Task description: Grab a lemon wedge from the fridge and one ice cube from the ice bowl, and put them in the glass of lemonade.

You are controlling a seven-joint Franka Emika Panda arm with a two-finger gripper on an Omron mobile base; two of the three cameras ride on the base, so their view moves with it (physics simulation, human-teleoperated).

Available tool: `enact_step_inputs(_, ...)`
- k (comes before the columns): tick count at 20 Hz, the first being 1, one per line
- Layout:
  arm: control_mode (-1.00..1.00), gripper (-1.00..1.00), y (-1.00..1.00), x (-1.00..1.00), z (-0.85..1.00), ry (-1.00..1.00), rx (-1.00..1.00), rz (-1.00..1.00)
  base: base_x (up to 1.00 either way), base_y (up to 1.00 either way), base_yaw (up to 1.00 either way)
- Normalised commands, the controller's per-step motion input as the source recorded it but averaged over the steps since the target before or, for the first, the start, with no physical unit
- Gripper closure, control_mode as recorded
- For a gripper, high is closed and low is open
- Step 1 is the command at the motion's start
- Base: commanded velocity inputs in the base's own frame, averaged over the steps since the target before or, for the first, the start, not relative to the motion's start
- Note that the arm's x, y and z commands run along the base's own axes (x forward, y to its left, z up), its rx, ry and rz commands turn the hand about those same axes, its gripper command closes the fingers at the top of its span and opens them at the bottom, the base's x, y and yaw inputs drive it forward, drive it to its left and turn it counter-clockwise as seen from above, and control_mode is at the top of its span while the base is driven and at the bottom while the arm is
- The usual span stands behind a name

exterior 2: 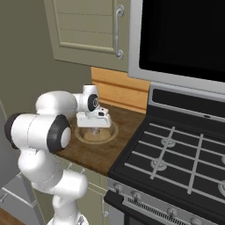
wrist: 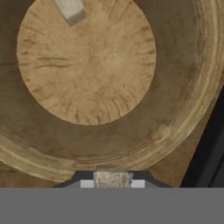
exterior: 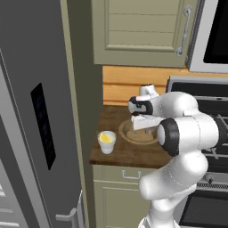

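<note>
In the hand view a small pale ice cube [wrist: 112,179] sits between the two dark finger tips, so the jaws [wrist: 112,183] are clenched on it. They hang over the ice bowl [wrist: 183,127], and a second cube [wrist: 70,10] lies on the bowl's floor at the far side. From the left base view the bowl [exterior: 127,136] stands on the table [exterior: 111,156] near its back edge, partly behind the arm. The glass of lemonade [exterior: 107,141] stands near the table's left edge, just beside the fridge [exterior: 31,111]; something yellow floats in it, perhaps the lemon wedge. The right base view shows the stove [exterior 2: 176,158] touching the table's right edge.
</note>
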Motion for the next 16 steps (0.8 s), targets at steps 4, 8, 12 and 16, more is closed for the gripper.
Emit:
enact_step_inputs(4,-1.00,1.00,0.22,-0.29,0.74,-0.21,0.05,0.09,0.00,0.00,0.00)
enact_step_inputs(8,-1.00,1.00,0.59,0.00,0.58,-0.10,0.04,0.20,0.00,0.00,0.00)
enact_step_inputs(12,-1.00,1.00,0.80,0.00,0.23,0.00,0.05,0.37,0.00,0.00,0.00)
enact_step_inputs(16,-1.00,1.00,0.64,0.03,0.04,-0.02,0.14,0.50,0.00,0.00,0.00)
